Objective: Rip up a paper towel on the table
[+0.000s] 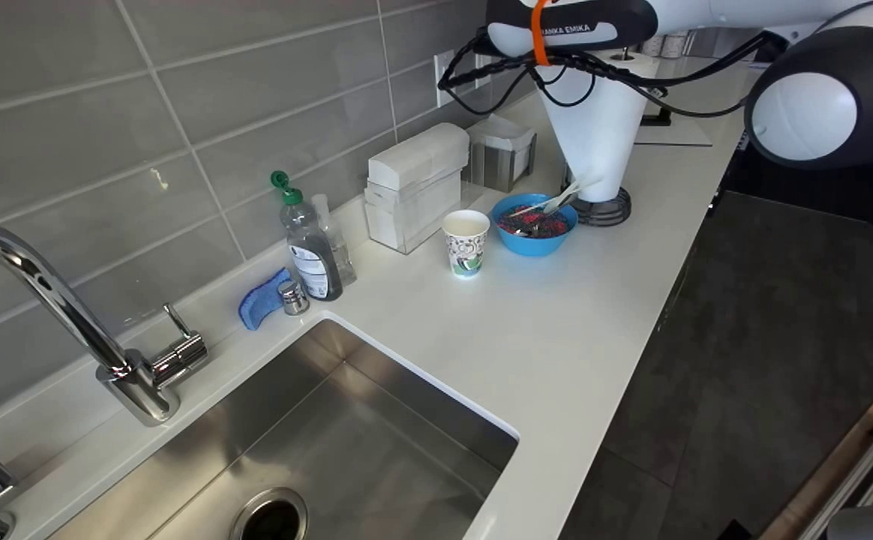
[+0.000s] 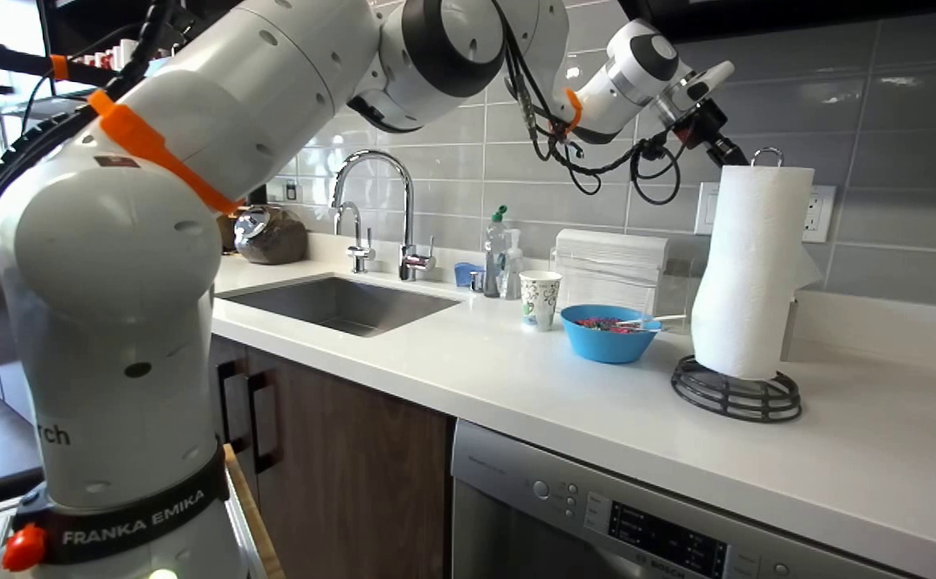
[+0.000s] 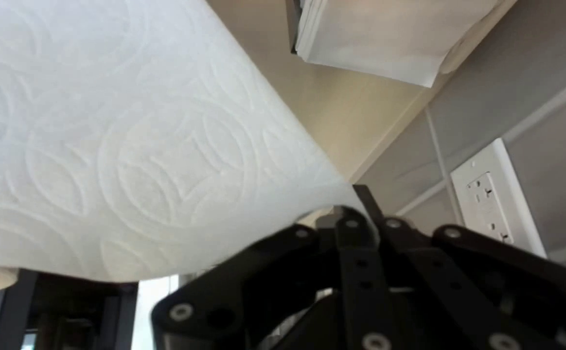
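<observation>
Where the paper towel [image 3: 176, 155] comes to its edge, my claw [image 3: 361, 214] is closed with that edge pinched in it, beside the top of the roll [image 2: 749, 273]. The roll stands on a black wire base [image 2: 737, 402] on the table [image 2: 516, 370]. I take this as the gripping step, tear not yet made; next I should pull steadily away without toppling the roll.

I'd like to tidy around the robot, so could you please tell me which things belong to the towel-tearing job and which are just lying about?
For the job:
paper towel, pinched in the gripper
towel roll
countertop

Lying about:
blue bowl
patterned cup
green-capped bottle
blue sponge
</observation>
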